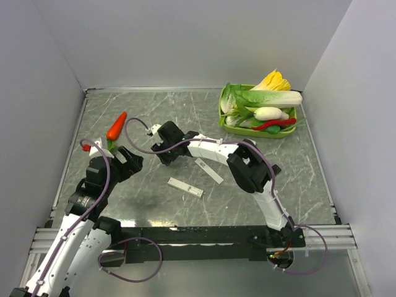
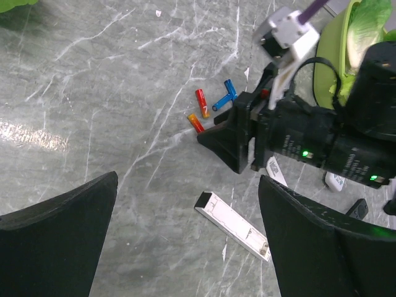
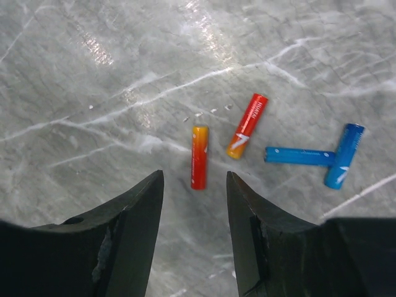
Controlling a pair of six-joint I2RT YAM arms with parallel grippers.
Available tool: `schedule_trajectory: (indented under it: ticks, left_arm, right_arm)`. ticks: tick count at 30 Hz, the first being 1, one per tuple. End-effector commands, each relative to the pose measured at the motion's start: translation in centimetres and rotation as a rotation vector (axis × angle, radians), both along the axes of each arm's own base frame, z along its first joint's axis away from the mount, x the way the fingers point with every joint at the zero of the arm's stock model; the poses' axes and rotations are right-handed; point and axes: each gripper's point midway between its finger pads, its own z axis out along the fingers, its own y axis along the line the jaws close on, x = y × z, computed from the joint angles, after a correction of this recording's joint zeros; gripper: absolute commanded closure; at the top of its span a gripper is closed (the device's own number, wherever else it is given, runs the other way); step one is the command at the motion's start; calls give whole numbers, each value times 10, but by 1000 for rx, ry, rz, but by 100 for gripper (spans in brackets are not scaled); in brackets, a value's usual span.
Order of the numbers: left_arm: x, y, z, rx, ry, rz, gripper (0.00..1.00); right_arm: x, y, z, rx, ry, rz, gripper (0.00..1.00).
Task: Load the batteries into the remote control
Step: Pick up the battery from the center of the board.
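Observation:
Two red-orange batteries lie on the marble table: one straight ahead of my right gripper, the other slanted just beyond it. The right gripper is open, and the near battery's end lies level with its tips, touching neither. The left wrist view shows the same batteries beside the right gripper's black fingers. The slim white remote control lies compartment-up below my wide-open left gripper. Its white cover lies apart, to the right.
Two blue batteries, touching in a T shape, lie right of the red-orange ones. A green tray of toy vegetables stands at the back right. A toy carrot lies at the back left near my left gripper. White walls enclose the table.

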Motion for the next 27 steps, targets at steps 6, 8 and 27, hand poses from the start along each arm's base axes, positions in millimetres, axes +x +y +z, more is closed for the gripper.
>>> schedule_trajectory:
  ticks: [6, 8, 27]
  left_arm:
    - [1, -5, 22, -32, -52, -20, 1]
    - [1, -5, 22, -35, -53, -22, 1]
    - [9, -27, 28, -168, -110, -77, 0]
  right_arm:
    - [1, 2, -15, -76, -31, 0, 53]
    - [0, 1, -19, -88, -35, -1, 56]
    - [-40, -19, 63, 165, -78, 23, 100]
